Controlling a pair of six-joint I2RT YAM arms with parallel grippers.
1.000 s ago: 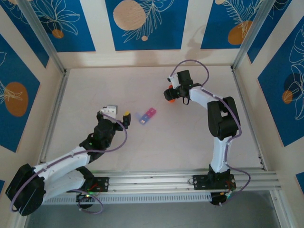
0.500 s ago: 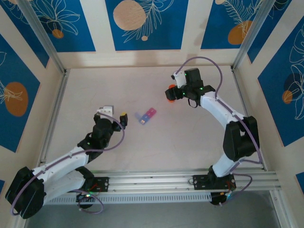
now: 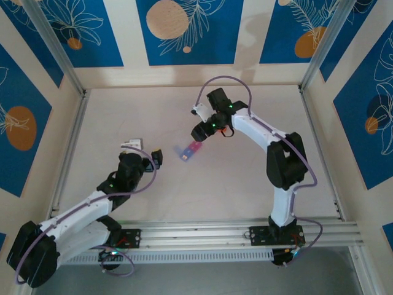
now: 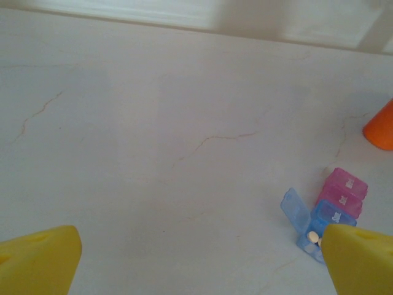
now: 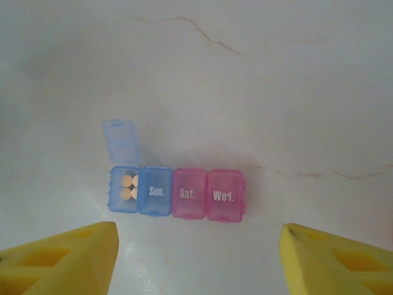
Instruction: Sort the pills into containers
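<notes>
Careful here: your right pincer (image 5: 198, 249) hovers over the surface (image 5: 295, 74) with its fingers spread wide and nothing held. If it comes down off-line, I reckon a finger clips the raised blue lid (image 5: 121, 140) and scatters the pills (image 5: 129, 186). The containers (image 5: 178, 193) lie just beyond those fingers, centred between them. Your left pincer (image 4: 201, 246) is also apart and empty, with the containers ahead to its right and the orange bottle (image 4: 381, 126) farther back.

Lab robot cell: aluminium frame post (image 3: 54, 49), blue patterned wall panels (image 3: 215, 37), pale tabletop (image 3: 215, 190).
</notes>
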